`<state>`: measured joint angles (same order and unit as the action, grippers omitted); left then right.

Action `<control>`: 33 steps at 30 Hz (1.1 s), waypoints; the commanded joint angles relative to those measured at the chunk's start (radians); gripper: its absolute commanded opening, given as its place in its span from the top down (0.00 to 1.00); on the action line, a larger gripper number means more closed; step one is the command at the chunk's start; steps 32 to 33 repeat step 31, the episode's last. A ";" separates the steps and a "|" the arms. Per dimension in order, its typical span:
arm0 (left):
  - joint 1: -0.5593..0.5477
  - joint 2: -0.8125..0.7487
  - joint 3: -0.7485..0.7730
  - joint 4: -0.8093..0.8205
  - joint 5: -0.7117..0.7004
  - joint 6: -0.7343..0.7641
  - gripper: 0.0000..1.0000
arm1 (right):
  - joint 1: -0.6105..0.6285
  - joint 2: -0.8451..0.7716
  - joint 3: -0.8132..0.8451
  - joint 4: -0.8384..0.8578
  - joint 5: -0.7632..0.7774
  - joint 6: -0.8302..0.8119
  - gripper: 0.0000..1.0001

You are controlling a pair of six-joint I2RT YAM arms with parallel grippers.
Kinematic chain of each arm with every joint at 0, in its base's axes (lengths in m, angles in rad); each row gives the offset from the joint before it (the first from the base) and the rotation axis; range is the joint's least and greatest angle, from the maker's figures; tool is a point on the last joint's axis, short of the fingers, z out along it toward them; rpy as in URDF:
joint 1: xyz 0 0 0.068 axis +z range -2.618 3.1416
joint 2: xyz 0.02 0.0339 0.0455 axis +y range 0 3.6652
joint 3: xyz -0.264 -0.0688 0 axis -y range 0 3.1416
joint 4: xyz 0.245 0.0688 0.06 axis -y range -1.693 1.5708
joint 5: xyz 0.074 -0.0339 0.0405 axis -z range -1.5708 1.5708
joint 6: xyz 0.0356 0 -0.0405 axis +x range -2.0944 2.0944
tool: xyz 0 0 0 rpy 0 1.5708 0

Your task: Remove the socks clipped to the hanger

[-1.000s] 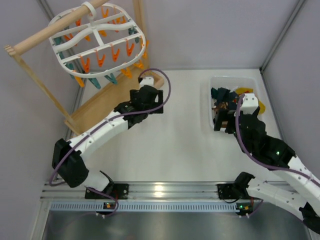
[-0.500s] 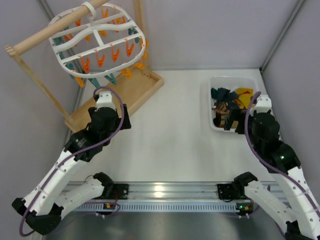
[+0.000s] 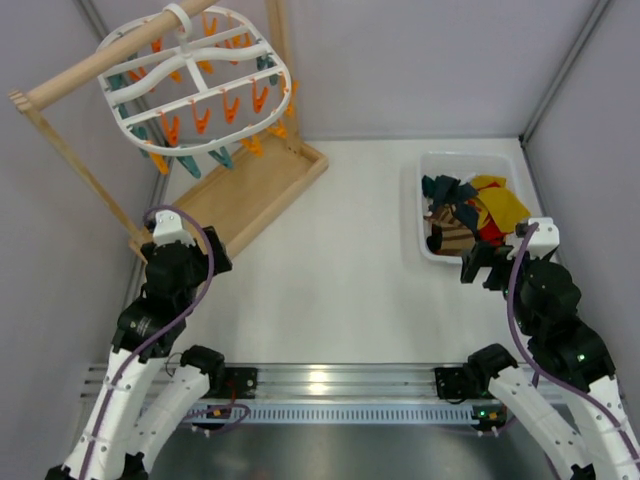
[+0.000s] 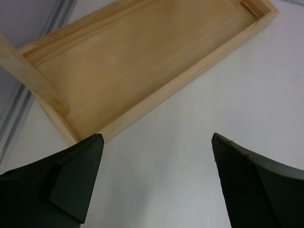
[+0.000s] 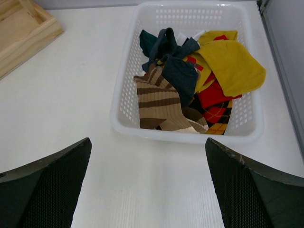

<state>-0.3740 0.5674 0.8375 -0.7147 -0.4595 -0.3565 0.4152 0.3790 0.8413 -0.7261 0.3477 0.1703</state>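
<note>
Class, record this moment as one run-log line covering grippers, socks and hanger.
left gripper: open, empty, near wooden stand | right gripper: open, empty, facing basket | socks: piled in basket | hanger: no socks seen

Top: overhead, whole tabletop (image 3: 340,290). Left wrist: close, base (image 4: 133,61) ahead of fingers (image 4: 71,180). Right wrist: basket (image 5: 190,137) ahead. Top shares both.

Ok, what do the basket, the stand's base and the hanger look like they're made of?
The basket looks like white moulded plastic, slightly glossy, its walls a grid of small holes. The stand's base looks like pale bare wood, matte, with grain lines showing. The hanger is probably smooth white plastic, judging by its thin moulded bars.
</note>
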 commanded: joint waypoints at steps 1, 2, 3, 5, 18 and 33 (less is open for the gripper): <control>0.098 -0.032 -0.015 0.104 0.130 0.053 0.01 | 0.002 0.008 0.008 0.005 0.028 -0.025 0.01; 0.119 -0.035 -0.018 0.104 0.137 0.056 0.01 | 0.013 0.012 0.012 0.005 0.030 -0.025 0.01; 0.122 -0.034 -0.018 0.103 0.145 0.056 0.01 | 0.017 0.008 0.012 0.007 0.030 -0.025 0.01; 0.124 -0.043 -0.021 0.104 0.148 0.057 0.01 | 0.028 0.001 0.010 0.010 0.031 -0.025 0.01; 0.122 -0.070 -0.037 0.116 0.168 0.060 0.01 | 0.060 0.005 0.027 -0.003 0.076 -0.026 0.01; 0.122 -0.075 -0.040 0.119 0.163 0.057 0.01 | 0.059 -0.028 0.015 0.011 0.109 -0.011 0.01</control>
